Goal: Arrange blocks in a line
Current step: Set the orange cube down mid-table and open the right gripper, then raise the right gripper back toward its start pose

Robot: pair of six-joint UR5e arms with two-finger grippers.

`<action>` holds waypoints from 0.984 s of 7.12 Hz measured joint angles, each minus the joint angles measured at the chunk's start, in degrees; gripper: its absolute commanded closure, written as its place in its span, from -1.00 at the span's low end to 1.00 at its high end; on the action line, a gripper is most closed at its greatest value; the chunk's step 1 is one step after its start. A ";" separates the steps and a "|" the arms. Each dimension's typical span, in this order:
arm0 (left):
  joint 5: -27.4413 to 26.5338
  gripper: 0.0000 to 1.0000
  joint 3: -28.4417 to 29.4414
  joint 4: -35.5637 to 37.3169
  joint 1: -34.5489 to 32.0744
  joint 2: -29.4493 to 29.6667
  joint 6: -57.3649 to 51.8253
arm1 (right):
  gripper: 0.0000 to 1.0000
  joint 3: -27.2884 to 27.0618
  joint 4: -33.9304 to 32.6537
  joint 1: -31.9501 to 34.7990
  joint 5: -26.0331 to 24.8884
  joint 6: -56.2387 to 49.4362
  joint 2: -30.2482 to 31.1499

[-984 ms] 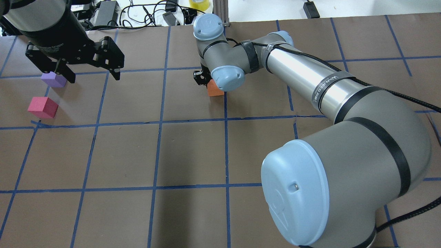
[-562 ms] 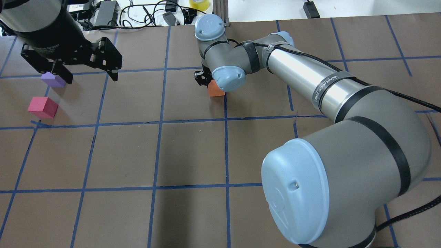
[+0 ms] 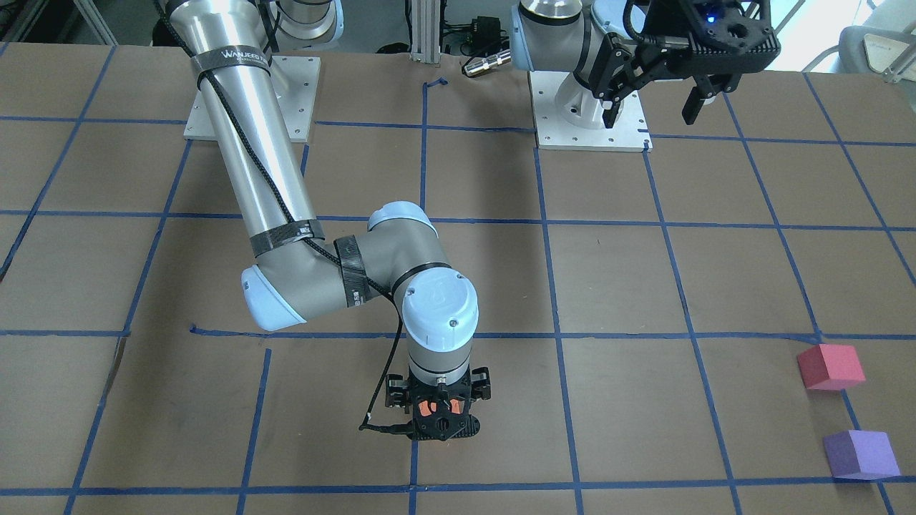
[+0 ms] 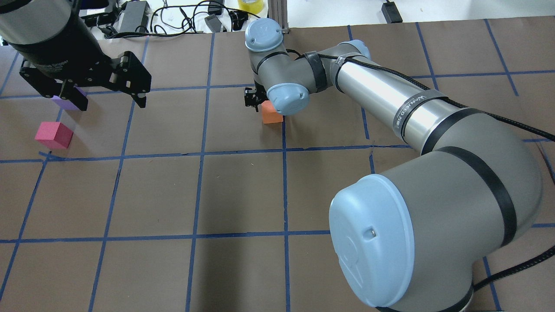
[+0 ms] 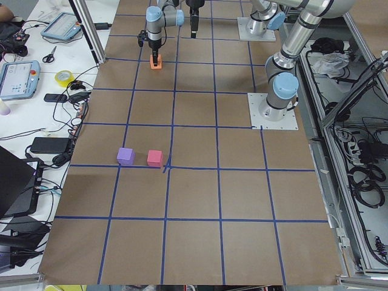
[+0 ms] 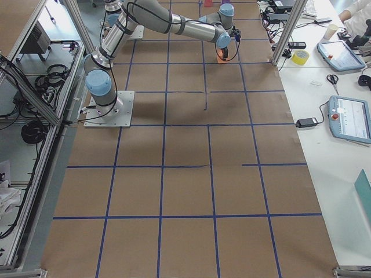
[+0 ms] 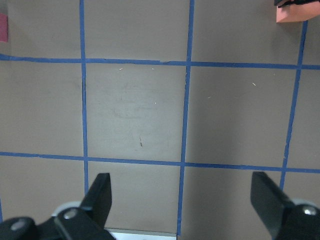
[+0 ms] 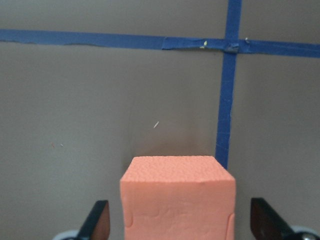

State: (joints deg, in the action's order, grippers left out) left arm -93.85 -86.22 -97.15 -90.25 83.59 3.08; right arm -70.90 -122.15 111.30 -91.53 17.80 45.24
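The orange block (image 8: 177,197) sits between my right gripper's (image 8: 180,225) open fingers, with a gap on each side. It also shows in the overhead view (image 4: 272,114), on the table next to a blue tape line, and under the right gripper (image 3: 438,418) in the front view. The red-pink block (image 4: 54,135) and the purple block (image 4: 60,101) lie close together at the far left; both also show in the front view (image 3: 830,366) (image 3: 859,454). My left gripper (image 4: 110,100) is open and empty, raised above the table, and partly covers the purple block.
The brown paper table (image 4: 243,195) carries a grid of blue tape lines. Cables, power bricks and a tape roll (image 4: 250,4) lie beyond the far edge. The right arm's large elbow (image 4: 433,225) fills the lower right of the overhead view.
My left gripper has drifted left and slightly back, staying open, and now hides more of the purple block. The right gripper and the orange block have hardly moved.
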 measured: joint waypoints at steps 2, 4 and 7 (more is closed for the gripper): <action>0.09 -1.00 -0.01 -0.48 0.01 0.00 0.00 | -1.00 0.56 4.43 -2.59 1.28 -0.51 3.87; -0.06 -1.00 -0.11 -1.01 -0.01 0.10 0.02 | -1.00 0.61 15.07 -10.25 4.17 -4.40 10.32; 0.01 -1.00 0.11 -2.18 -0.16 0.54 0.49 | -1.00 -1.26 22.88 -20.75 4.48 -16.56 19.95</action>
State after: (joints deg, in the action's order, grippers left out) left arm -93.83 -86.11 -99.33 -90.41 84.13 3.57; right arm -72.16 -99.27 90.55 -87.05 1.24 65.20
